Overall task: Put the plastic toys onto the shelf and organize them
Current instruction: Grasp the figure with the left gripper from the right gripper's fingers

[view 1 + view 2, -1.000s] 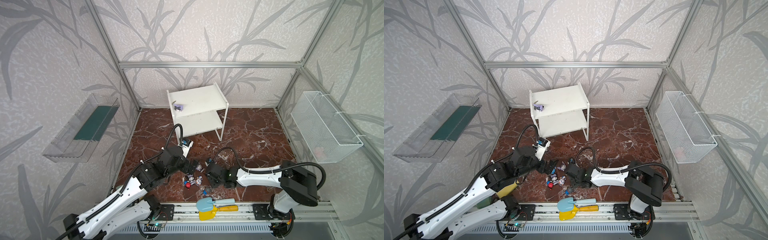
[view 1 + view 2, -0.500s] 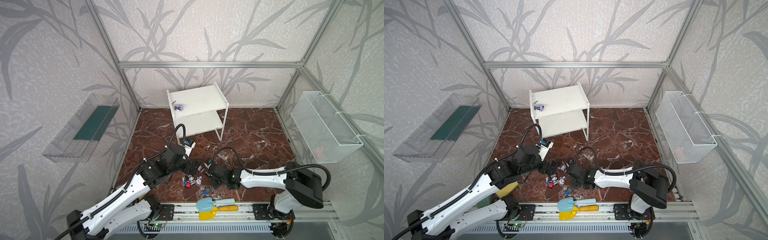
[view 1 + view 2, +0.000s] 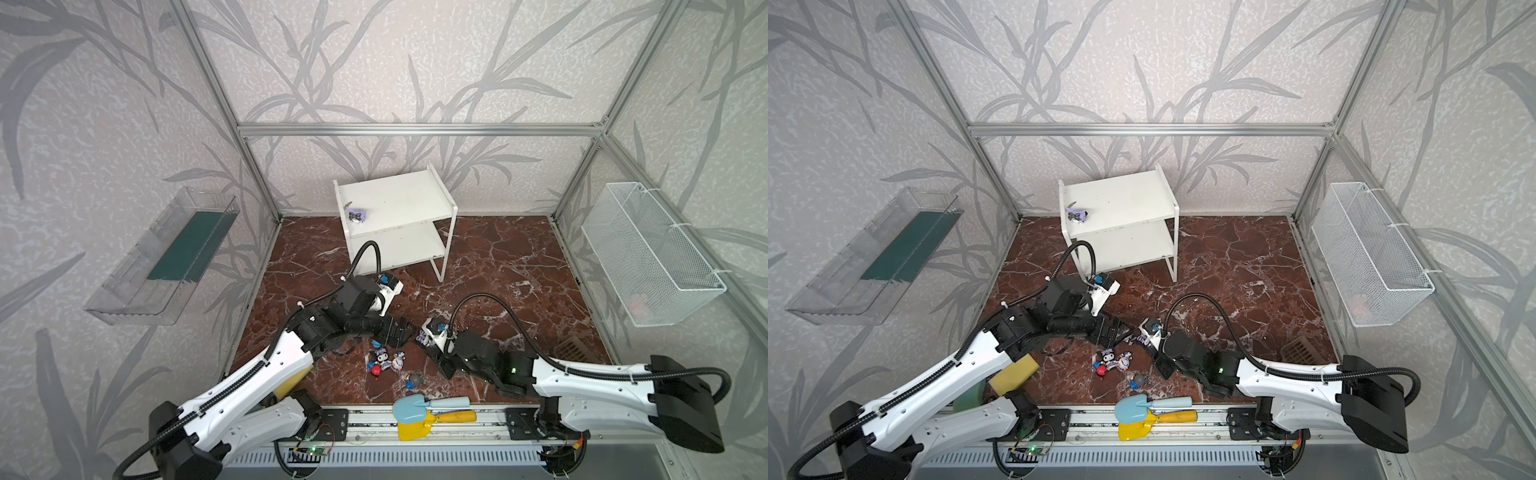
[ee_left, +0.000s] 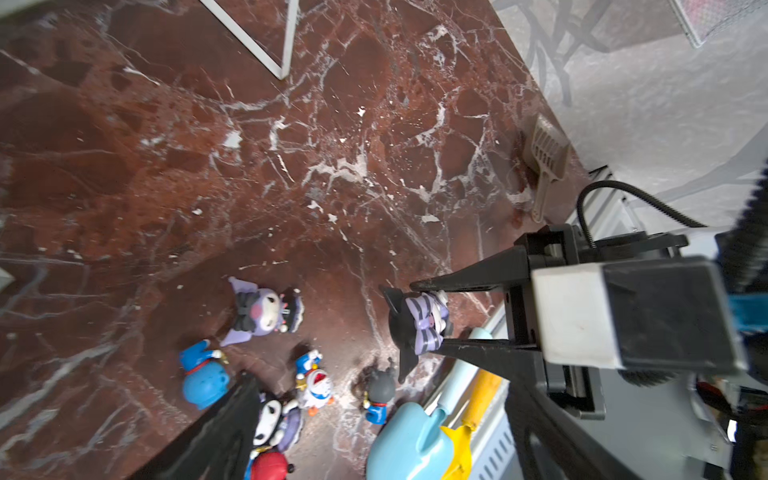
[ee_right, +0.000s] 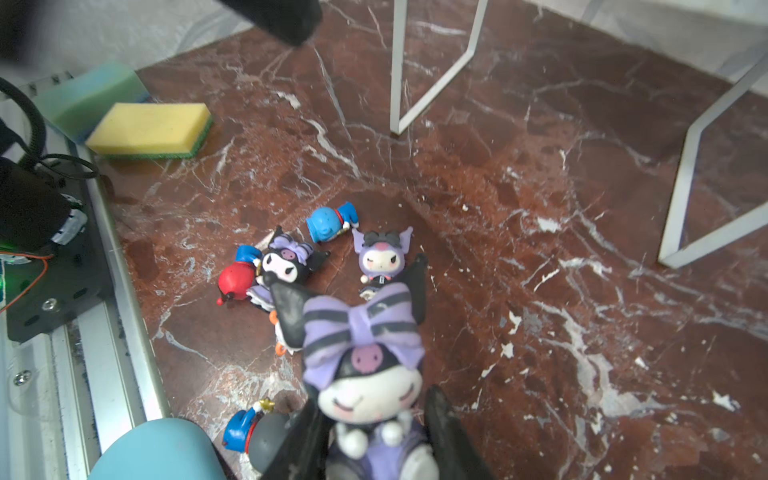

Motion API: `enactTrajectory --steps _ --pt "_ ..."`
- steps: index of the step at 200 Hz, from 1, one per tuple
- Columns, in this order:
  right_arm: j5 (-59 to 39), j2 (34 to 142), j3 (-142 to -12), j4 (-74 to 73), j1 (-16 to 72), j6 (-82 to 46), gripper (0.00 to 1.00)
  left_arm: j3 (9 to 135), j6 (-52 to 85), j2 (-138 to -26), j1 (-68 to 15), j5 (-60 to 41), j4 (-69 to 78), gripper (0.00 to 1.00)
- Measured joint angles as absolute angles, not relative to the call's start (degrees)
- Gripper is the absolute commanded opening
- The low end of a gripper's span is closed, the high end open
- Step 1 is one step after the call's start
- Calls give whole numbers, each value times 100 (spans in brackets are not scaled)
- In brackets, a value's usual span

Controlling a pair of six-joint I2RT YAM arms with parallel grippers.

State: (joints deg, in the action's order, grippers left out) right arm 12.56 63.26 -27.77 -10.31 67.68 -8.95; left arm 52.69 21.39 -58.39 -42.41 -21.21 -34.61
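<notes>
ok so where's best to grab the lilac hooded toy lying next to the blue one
Probably from straight above, pinching across the cheeks of the lilac hooded toy: it seems to lie face up, its pointed ears flare higher up, and the blue toy crowds one ear.

One figurine [image 5: 365,374] sits in the right claw [image 4: 426,316]; other figurines [image 3: 384,362] lie just left of it (by the left claw [image 3: 401,332]), shelf [image 3: 395,199] behind, shovels [image 3: 415,417] before.

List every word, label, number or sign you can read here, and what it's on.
None can be read. The plastic toys, the shelf and the shovels bear no writing that shows; any marking on the circuit board is too small to read.
</notes>
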Motion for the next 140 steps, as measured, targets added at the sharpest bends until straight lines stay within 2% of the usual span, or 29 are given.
enactTrajectory --steps 41,96,116,129,140 --pt "1347 5717 -2635 -1361 6842 -624 29 5247 2320 -5981 -4254 -2639 -3127 85" --pt "1498 5599 -2635 -1509 6958 -451 29 5236 2563 -6211 -4456 -2773 -2679 75" --pt "1680 5599 -2635 -1529 7028 -438 29 5236 2550 -6370 -4574 -2744 -2659 68" --pt "1813 5601 -2635 -1535 7081 -425 28 5240 2554 -6473 -4626 -2729 -2661 59" --pt "1955 5618 -2635 -1531 7140 -401 28 5253 2541 -6517 -4668 -2711 -2661 56"
